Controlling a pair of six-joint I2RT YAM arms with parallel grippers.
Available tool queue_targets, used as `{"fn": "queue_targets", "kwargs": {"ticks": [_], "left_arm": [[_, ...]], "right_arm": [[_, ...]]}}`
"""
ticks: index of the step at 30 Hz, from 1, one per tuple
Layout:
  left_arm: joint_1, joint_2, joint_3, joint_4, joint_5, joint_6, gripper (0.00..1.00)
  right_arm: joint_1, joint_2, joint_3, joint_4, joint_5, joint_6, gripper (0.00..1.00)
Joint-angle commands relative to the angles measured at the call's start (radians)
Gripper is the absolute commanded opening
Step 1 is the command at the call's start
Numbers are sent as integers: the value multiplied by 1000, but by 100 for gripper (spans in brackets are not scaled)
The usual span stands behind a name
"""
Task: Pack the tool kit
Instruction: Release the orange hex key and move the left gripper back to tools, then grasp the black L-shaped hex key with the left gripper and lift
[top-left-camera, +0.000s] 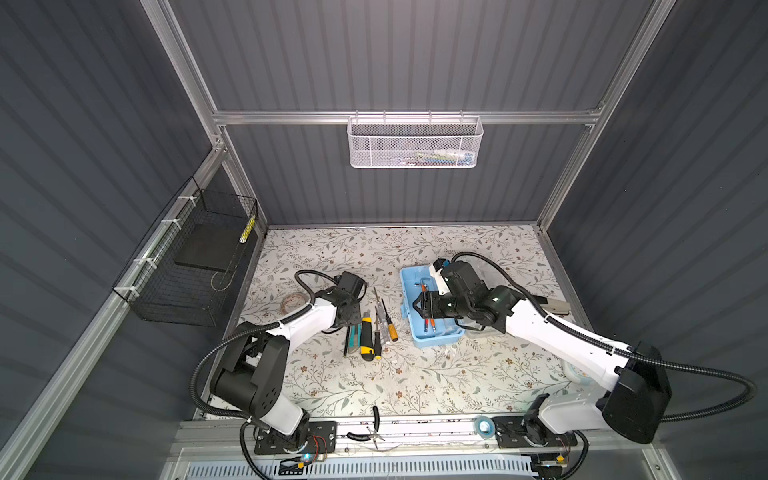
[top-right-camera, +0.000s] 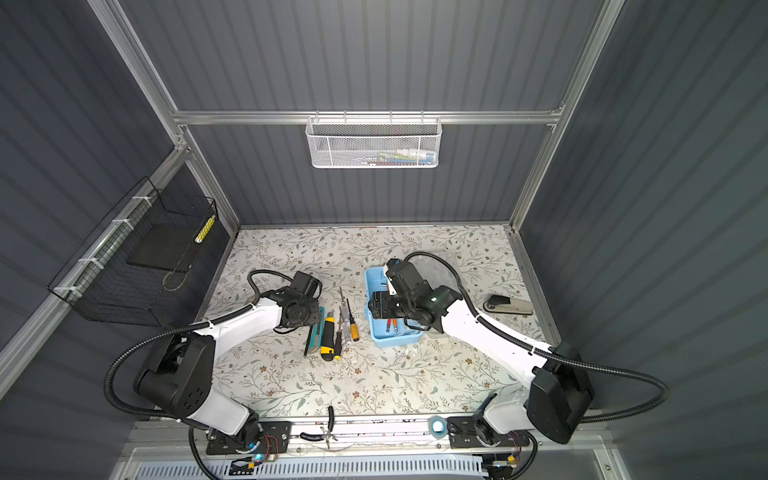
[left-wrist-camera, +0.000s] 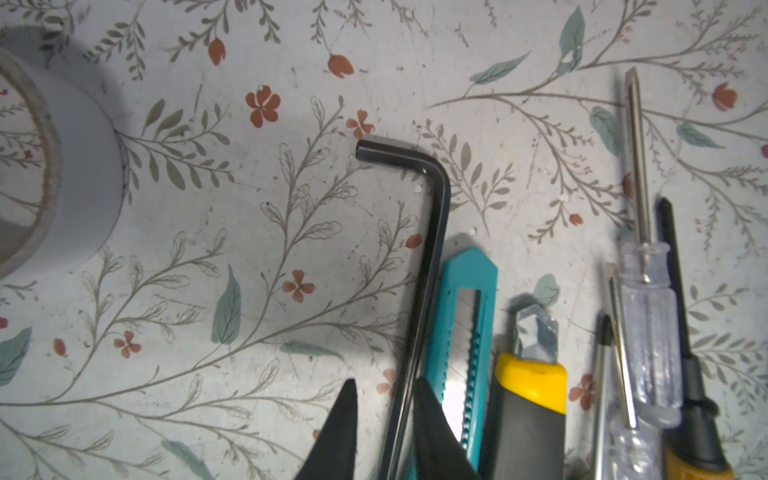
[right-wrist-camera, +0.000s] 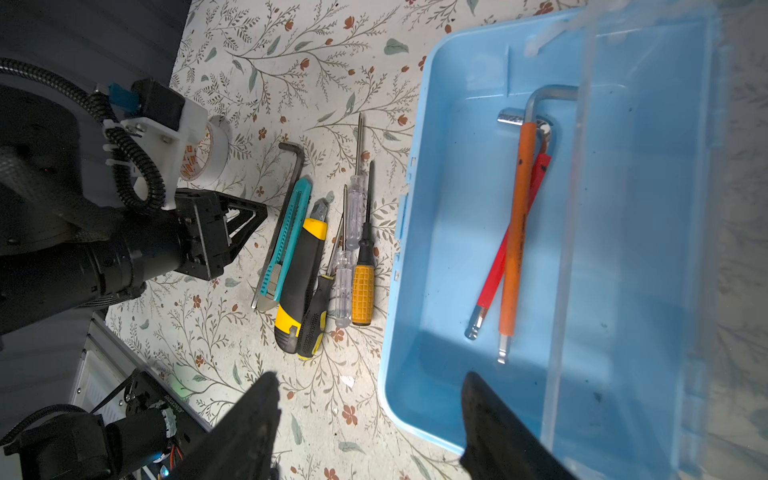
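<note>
1. In both top views, the small light-blue plastic case (top-left-camera: 440, 338) sits open on the floral table (top-left-camera: 374, 386), right of centre. The loose tools lie in a row just beside it. The left gripper (top-left-camera: 348, 323) hangs low over the row's outer end, and the right gripper (top-left-camera: 417, 308) hovers above the case. A carry into the case could, I'd judge, clash with the right arm parked there.

2. In the left wrist view, the jaws stand narrowly apart astride the long shank of the black L-shaped steel hex key (left-wrist-camera: 422, 291). One finger (left-wrist-camera: 432, 432) touches the shank and overlaps the teal plastic utility knife (left-wrist-camera: 469, 316) lying against it. A strip of table shows by the other finger. A pinch here may catch the knife too, or the thin key may roll free.

3. In the right wrist view, the right jaws gape wide and empty, one finger over the table and one over the case. An orange-sleeved hex key (right-wrist-camera: 517, 232) and a red-sleeved hex key (right-wrist-camera: 498, 270) lie crossed inside. The clear lid (right-wrist-camera: 648, 249) stands up along the case's far side, and a nudge could drop it or shove the light case. The yellow-and-black utility knife (right-wrist-camera: 299, 274) and the screwdrivers (right-wrist-camera: 355, 216) lie touching, so dragging one may scatter the rest.
</note>
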Motion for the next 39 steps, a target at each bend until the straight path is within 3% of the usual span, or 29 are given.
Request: {"fn": "queue_targets", "kwargs": {"ticks": [1, 15, 22, 30, 39], "left_arm": [[14, 35, -5, 21, 24, 26, 23], [22, 106, -5, 47, 31, 36, 22], [22, 63, 2, 22, 16, 36, 24], [21, 4, -13, 17, 46, 47, 27], [21, 70, -23, 65, 92, 47, 27]], "right_arm": [[6, 10, -7, 8, 6, 6, 70], [6, 25, -9, 14, 8, 10, 70], [4, 22, -9, 18, 5, 10, 70], [5, 36, -14, 37, -12, 17, 70], [4, 60, 3, 33, -21, 6, 70]]}}
